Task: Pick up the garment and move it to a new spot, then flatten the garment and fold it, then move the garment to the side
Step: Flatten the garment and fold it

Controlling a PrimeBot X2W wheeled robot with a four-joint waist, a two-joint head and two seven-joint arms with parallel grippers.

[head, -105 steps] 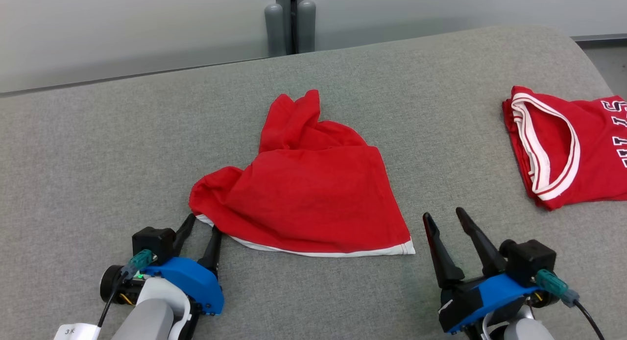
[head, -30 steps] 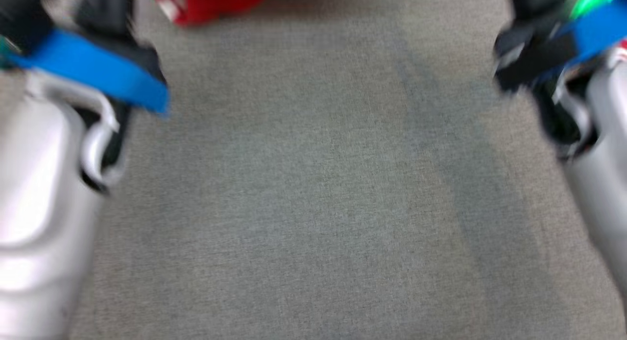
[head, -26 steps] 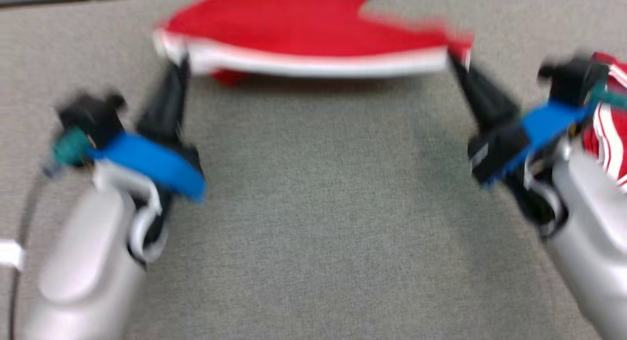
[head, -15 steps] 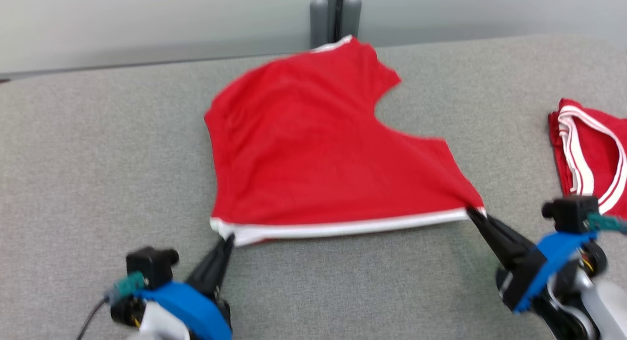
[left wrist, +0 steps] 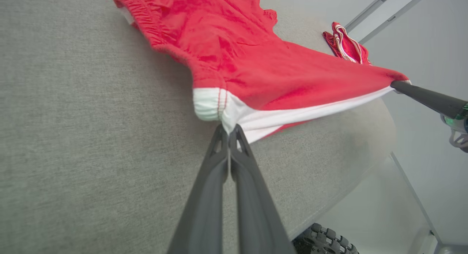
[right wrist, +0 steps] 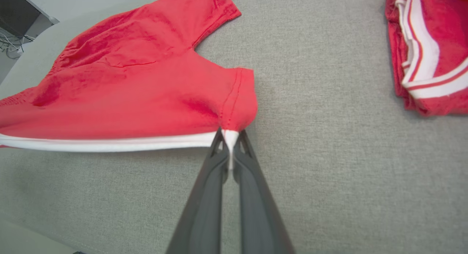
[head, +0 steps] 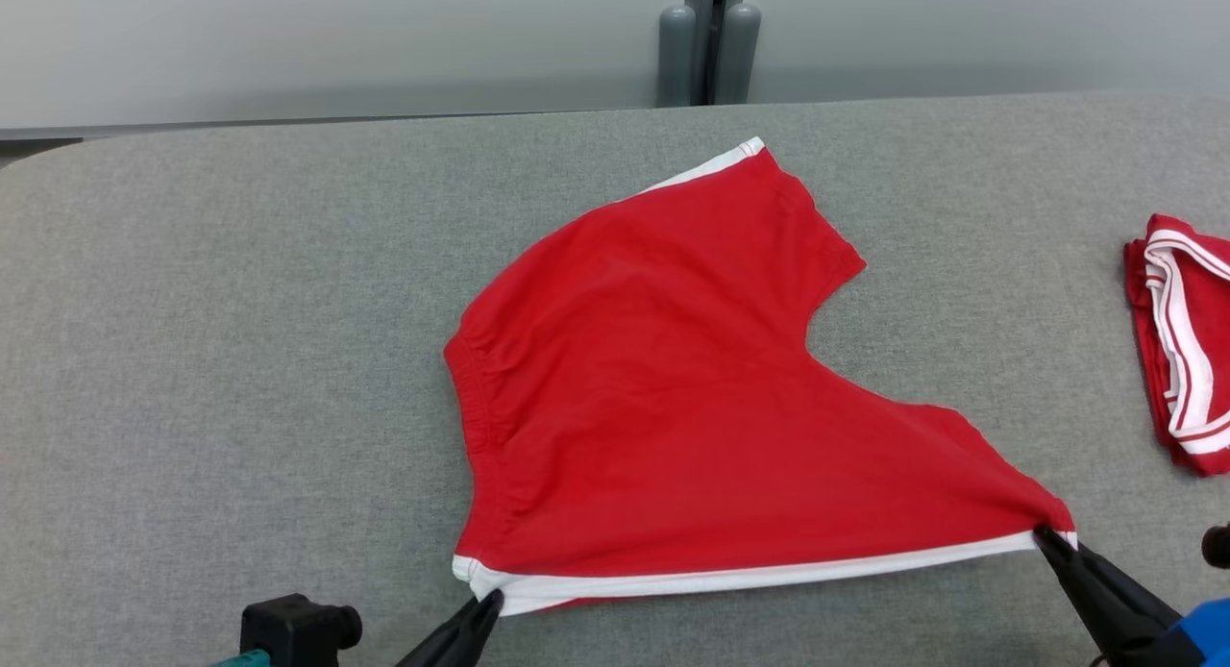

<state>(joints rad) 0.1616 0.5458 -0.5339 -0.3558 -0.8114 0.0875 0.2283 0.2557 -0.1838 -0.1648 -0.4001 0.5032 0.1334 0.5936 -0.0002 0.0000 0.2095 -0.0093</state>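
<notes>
Start at the tips of the left gripper point(left wrist: 229, 129): fingers pressed tight together on the white hem band point(head: 750, 579) at its near-left corner, cloth pinched right at the points. Same story at the right gripper point(right wrist: 229, 136), tips clamped on the band's opposite corner, just where a seam runs down into it. Between the two the hem runs taut and nearly straight, seemingly raised a touch off the surface. That tension looks like the whole point, drawing wrinkles out of the cloth behind it.

And the red garment point(head: 673, 388) does lie mostly flat, spread over the middle of the grey padded table point(head: 240, 311), gathered elastic edge to the left, one leg reaching toward the far side. A second folded red garment point(head: 1177, 350) sits at the right edge, well apart.

My read: flattening is nearly done, folding not yet begun — and both corners want an even release, or that hem bunches.
</notes>
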